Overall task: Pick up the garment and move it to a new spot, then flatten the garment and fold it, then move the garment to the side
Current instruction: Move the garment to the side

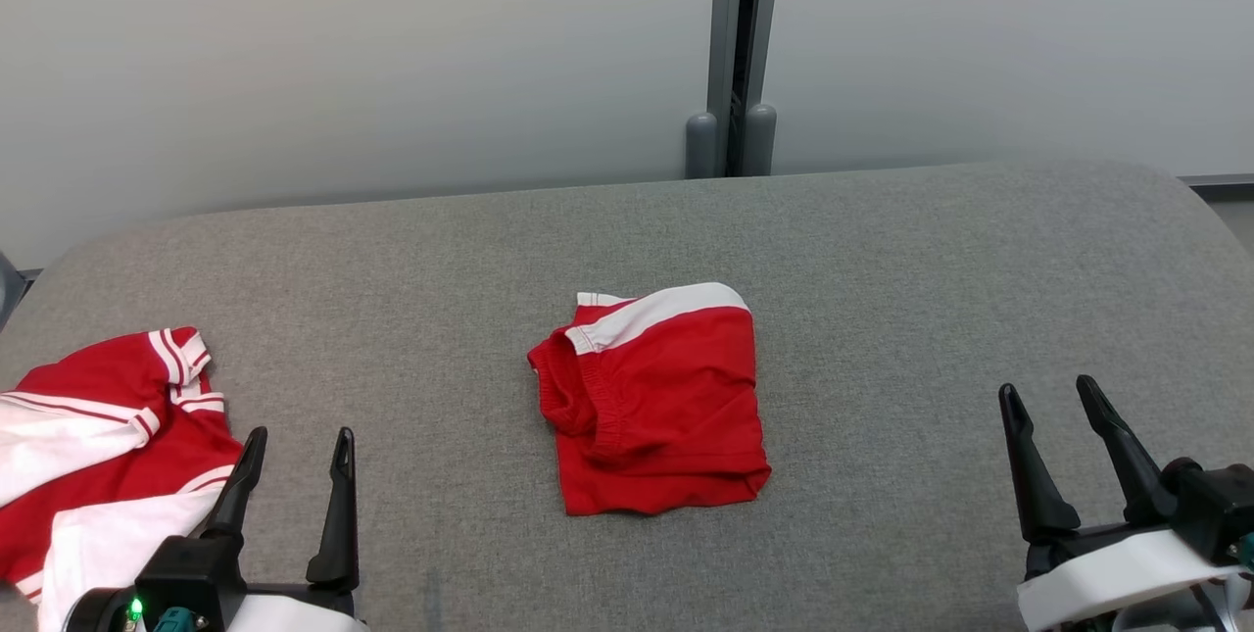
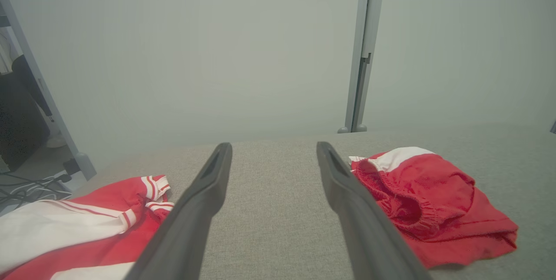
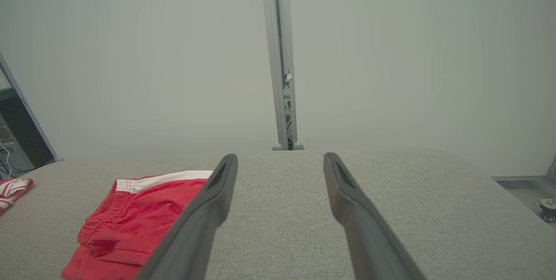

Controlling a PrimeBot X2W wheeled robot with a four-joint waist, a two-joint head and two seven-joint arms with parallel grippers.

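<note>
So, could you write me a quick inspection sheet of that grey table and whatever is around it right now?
Surface: grey fabric-covered table, flat, bare between the items.
Job's things: folded red garment with a white band and an elastic waistband, lying mid-table, apart from both grippers.
Clutter: crumpled red-and-white shirt at the table's left edge.
Grippers: left gripper open and empty, beside the shirt; right gripper open and empty, over bare table.
Cables: dark cables on the floor off the table's left end.
Surroundings: pale wall panels, grey post, a caster wheel on the floor.
</note>
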